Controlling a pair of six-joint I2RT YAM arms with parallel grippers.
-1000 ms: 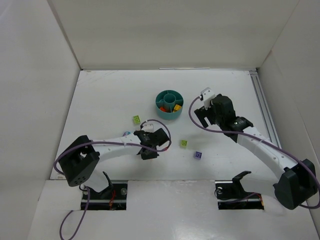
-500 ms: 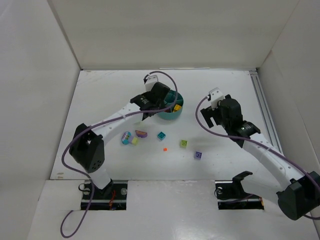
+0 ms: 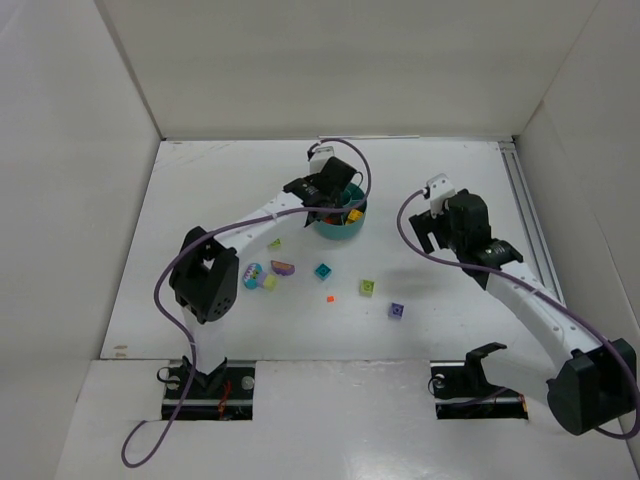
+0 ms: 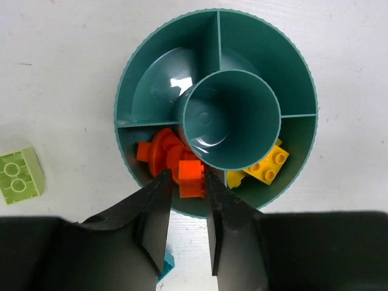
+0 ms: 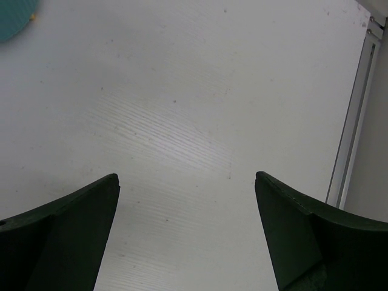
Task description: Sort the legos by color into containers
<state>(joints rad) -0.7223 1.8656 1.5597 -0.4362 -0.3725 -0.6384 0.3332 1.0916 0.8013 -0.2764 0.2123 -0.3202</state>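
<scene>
The round teal dish [image 3: 346,232] stands at mid-table, its containers being a central cup and wedge sections [image 4: 257,51]. My left gripper [image 3: 337,200] hovers over the dish's near side. In the left wrist view it [image 4: 187,176] is letting go of an orange lego [image 4: 192,179], above the wedge that holds other orange legos [image 4: 159,151]. Yellow legos [image 4: 267,167] lie in the neighbouring wedge. Loose legos lie on the table: lime green [image 3: 274,243], teal [image 3: 323,270], green [image 3: 368,287] and purple [image 3: 397,311]. My right gripper [image 3: 432,222] [image 5: 187,176] is open over bare table, right of the dish.
More small pieces sit in a cluster [image 3: 267,275] left of the teal brick, and a tiny orange bit [image 3: 328,298] lies below it. A metal rail [image 5: 354,121] runs along the table's right side. White walls enclose the table.
My left arm has swung from the near part of the table up to the dish, jaws now opening. The right gripper has drifted slightly to the right, still open.
</scene>
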